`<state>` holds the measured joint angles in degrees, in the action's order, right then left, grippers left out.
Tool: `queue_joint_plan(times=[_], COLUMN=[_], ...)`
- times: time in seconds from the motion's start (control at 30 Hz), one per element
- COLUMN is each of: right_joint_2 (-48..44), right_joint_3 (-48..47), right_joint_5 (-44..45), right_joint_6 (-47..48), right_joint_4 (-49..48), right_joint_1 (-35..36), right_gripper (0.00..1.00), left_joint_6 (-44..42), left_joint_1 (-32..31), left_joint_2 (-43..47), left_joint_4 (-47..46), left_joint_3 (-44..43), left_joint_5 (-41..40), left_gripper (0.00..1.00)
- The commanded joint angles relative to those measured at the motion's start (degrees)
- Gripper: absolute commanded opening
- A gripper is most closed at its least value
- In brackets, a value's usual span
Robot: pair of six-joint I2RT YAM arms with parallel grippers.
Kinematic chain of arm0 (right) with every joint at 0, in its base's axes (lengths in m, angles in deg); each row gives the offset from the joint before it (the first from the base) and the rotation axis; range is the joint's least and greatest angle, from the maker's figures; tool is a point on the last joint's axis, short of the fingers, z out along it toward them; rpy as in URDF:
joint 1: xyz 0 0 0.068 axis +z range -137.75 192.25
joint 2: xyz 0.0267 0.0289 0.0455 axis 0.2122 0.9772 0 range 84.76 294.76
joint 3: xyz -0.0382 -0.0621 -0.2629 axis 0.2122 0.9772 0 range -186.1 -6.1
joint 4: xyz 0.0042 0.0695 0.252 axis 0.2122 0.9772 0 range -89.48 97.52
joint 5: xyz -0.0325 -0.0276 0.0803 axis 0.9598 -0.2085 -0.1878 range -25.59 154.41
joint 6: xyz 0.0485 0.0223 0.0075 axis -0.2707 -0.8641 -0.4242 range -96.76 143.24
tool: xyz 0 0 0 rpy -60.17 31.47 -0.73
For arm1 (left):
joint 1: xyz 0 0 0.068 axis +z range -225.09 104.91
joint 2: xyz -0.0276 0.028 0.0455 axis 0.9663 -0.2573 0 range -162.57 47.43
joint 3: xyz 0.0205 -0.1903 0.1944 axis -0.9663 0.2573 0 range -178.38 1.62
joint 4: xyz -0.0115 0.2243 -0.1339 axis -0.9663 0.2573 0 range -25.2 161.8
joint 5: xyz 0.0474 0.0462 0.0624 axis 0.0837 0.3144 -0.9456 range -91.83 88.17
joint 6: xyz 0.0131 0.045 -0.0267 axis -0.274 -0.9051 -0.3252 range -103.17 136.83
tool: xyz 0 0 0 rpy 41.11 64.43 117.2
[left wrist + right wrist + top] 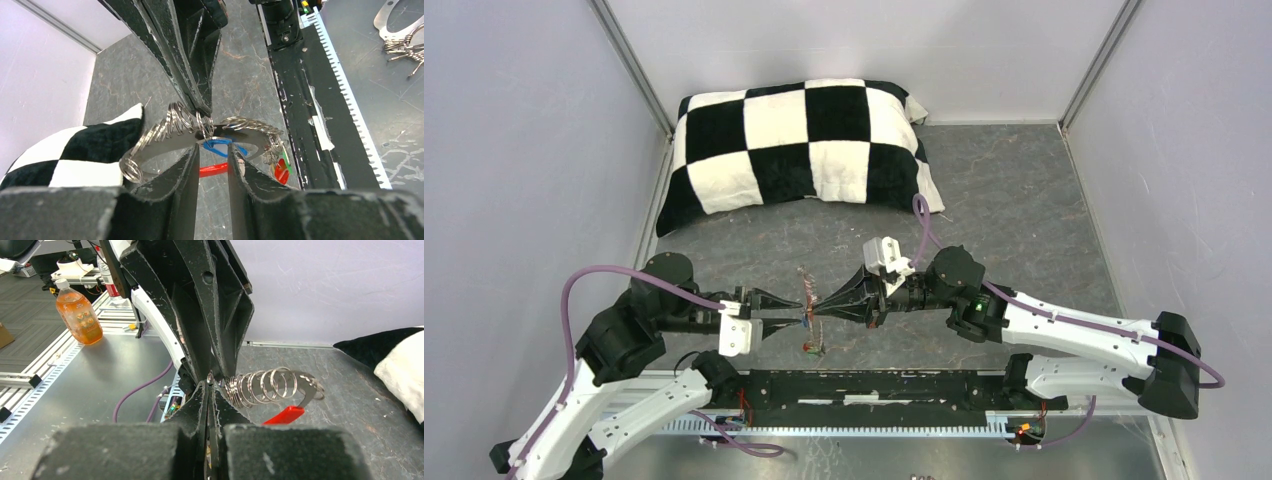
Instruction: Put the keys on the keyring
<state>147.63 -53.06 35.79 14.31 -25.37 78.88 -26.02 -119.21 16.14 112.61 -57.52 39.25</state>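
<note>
The keyring (165, 142) (804, 285), a flat silvery loop threaded with several small wire rings, hangs above the table between both grippers. My right gripper (210, 382) is shut on it at a small ring, and the wire rings fan out to the right (260, 385). My left gripper (214, 149) meets it tip to tip. Its jaws stand partly apart, with the blue key (216, 144) not yet gripped between the closing fingertips. A red key (212, 170) hangs below (283, 415). Another red tag (281, 171) and a green one (286, 161) dangle at the loop's far end.
A black-and-white chequered pillow (804, 140) lies at the back of the grey table. A black rail (874, 385) runs along the near edge. Off the table stand an orange bottle (79, 315) and a second bunch of metal rings (400, 30).
</note>
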Motion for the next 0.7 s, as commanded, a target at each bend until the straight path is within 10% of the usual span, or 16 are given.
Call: queue_joint_plan(times=[0.0,0.67], right_joint_2=[0.44,0.43], right_joint_3=[-1.98,-2.02], right_joint_5=[-0.62,-0.29], right_joint_6=[0.13,-0.79], right_joint_4=[-1.76,-2.63], right_joint_1=[-0.09,-0.11], right_gripper=[0.0,0.0], left_joint_6=[-0.66,-2.26], left_joint_1=[-0.09,-0.09], left_joint_2=[-0.85,-0.18], left_joint_4=[0.19,1.57], left_joint_3=[-2.82,-1.34], left_joint_5=[2.21,1.81], left_gripper=[0.33,0.13])
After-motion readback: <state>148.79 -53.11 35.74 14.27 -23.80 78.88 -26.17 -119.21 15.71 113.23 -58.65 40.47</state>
